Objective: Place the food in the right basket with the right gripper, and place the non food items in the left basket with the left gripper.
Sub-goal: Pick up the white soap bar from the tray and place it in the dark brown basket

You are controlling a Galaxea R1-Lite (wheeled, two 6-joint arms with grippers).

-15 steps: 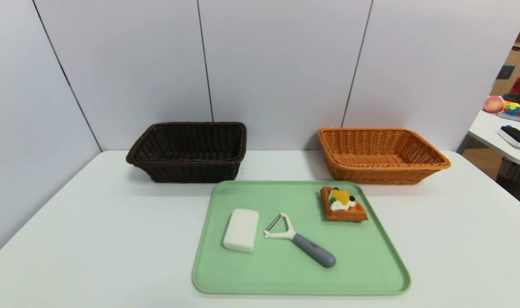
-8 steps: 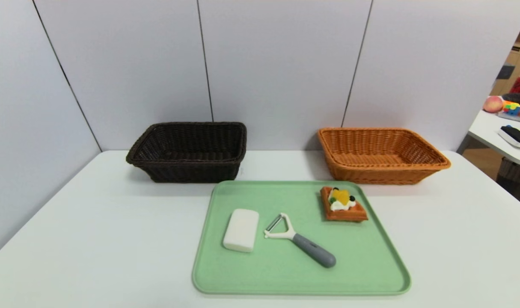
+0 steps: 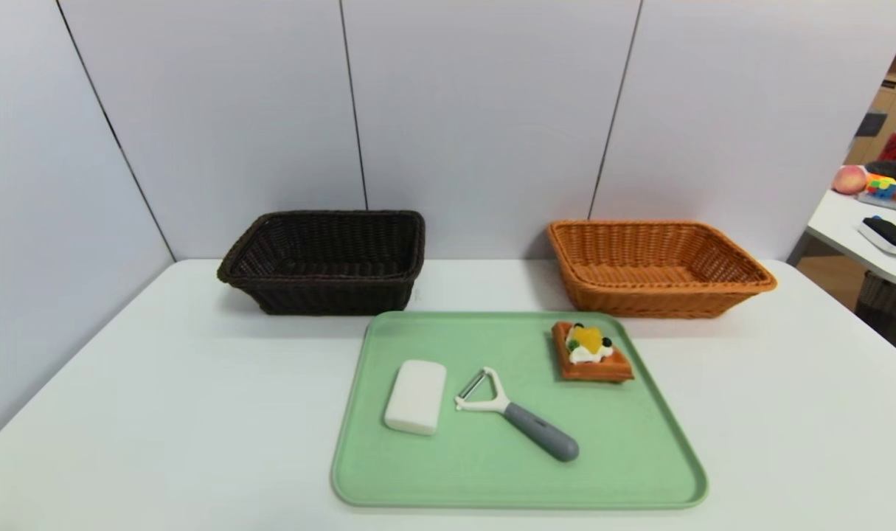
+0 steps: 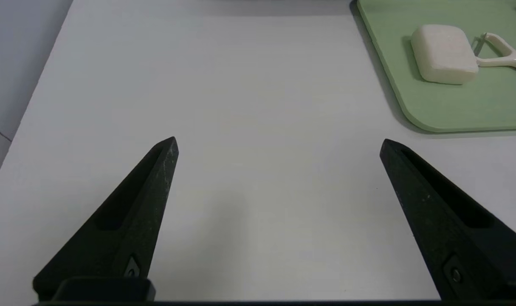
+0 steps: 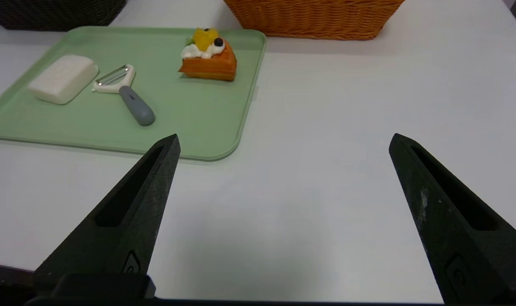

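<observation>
Step in hand: while nothing has yet left the pale green plastic tray (image 3: pixel 639 472), I judge I am at the very start, both arms low at my end of the white tabletop (image 3: pixel 160 413), outside the head view.
My right gripper (image 5: pixel 283 140): jaws spread wide and empty over bare tabletop, off the tray's right edge.
My left gripper (image 4: pixel 279 140): jaws likewise wide apart and empty, off the tray's left edge.
Food: the small square orange-brown waffle with white cream, yellow fruit and dark berries (image 3: pixel 590 352) sits at about 1 o'clock on the tray, near the far right corner.
Non food items: the white rounded soap-like bar (image 3: pixel 416 396) lies at about 9 o'clock on the tray; the peeler with white Y-head and grey handle (image 3: pixel 518 414) lies near the middle, just beside the bar, apart from it.
Right basket: the light orange-tan woven wicker basket (image 3: pixel 658 299) stands at 1 o'clock beyond the tray; I see nothing in it.
Left basket: the very dark brown woven wicker basket (image 3: pixel 322 295) stands at 11 o'clock beyond the tray; nothing shows inside.
Next move, as I judge it: reach my right jaws forward over the waffle and close on its firm sides below the cream.
</observation>
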